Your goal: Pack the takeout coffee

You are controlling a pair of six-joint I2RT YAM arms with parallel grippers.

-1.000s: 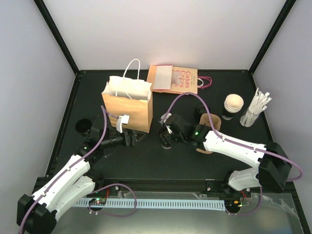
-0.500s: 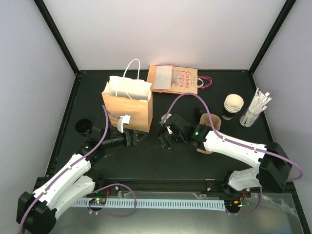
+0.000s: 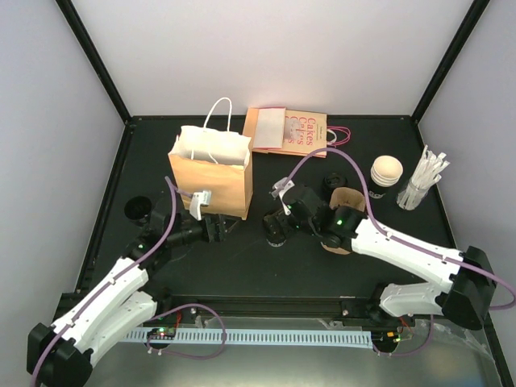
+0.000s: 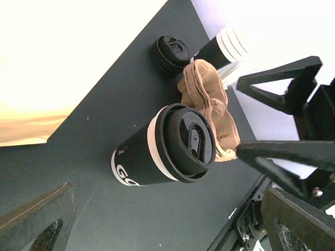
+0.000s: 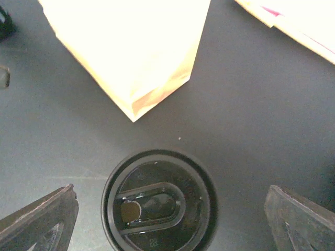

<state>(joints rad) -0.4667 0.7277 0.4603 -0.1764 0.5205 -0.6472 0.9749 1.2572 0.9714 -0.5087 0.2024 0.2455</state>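
Beside the paper bag (image 3: 211, 173), lidded takeout coffee (image 5: 158, 204) stands upright. Right gripper (image 5: 170, 219) sits above it, fingers (image 5: 39, 219) spread wide, holding nothing; left gripper (image 4: 167, 219) likewise wide, empty.

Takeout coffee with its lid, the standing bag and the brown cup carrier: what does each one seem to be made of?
The takeout coffee: wall looks like matte black paper, white print. The lid: probably plastic, glossy black, moulded ridges catching light. The bag: brown kraft paper, matte, sharp folded edges. The cup carrier: likely moulded pulp, tan, rough and wrinkled.
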